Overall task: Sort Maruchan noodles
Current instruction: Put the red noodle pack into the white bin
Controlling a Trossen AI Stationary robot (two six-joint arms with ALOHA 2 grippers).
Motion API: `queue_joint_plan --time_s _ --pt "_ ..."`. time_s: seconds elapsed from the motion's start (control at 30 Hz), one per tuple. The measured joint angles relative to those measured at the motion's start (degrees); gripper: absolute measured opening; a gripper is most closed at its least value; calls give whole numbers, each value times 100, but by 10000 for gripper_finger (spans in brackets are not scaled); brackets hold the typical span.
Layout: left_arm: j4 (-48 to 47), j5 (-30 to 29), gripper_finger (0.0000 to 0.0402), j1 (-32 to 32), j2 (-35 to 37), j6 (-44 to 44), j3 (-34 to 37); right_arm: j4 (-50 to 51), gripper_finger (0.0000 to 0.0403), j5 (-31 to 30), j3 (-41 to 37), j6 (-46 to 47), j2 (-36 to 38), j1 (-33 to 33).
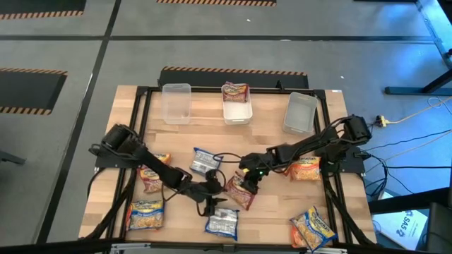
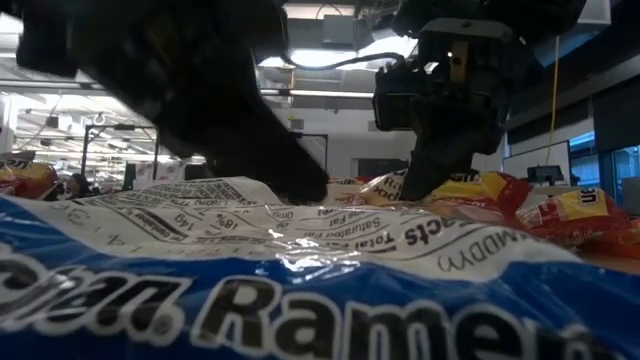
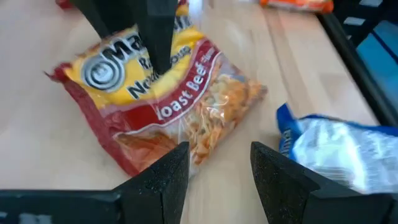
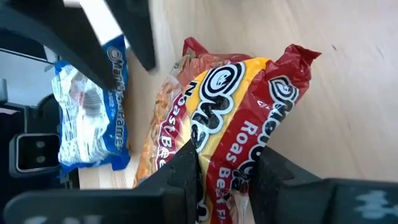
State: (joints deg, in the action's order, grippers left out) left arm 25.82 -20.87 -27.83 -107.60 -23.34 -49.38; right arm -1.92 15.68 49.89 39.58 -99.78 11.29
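Blue packet (image 2: 300, 290) filling low view

In the low view a blue ramen packet (image 2: 300, 290) fills the foreground, cut off by the edges, hiding most of the worktop; the roast beef packet's (image 4: 230, 124) lower end disappears behind the right fingers.

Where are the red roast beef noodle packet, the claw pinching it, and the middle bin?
red roast beef packet (image 4: 233, 134), right wrist view, on its label.
right claw (image 4: 227, 171), right wrist view, between the fingertips.
middle bin (image 1: 238, 115), high view, on its near rim.
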Motion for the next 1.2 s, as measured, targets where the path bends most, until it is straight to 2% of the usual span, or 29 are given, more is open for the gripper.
queue_joint_plan --time_s 0.2,0.3,0.5,0.73,0.97,1.1,1.2 --pt "-1174 -129 165 -54 745 77 16 90 80 -122 11 -294 184 0" --pt "-1408 -244 165 -113 1075 367 38 169 81 -275 11 -446 342 -6" --pt "-1206 -281 165 -228 1661 936 384 340 80 -587 13 -818 804 -7" --pt "-652 -340 165 -56 2379 1028 1339 568 82 -1150 24 -1465 1374 -70" --pt "-530 -357 165 312 3203 1299 1881 766 83 -1667 64 -2278 1888 -462" --pt "-532 -397 165 527 3626 1589 2049 1005 81 -2043 308 -2743 2044 -703" --pt "-532 -410 165 665 3858 1923 2091 1365 82 -2068 579 -2944 2091 -900"
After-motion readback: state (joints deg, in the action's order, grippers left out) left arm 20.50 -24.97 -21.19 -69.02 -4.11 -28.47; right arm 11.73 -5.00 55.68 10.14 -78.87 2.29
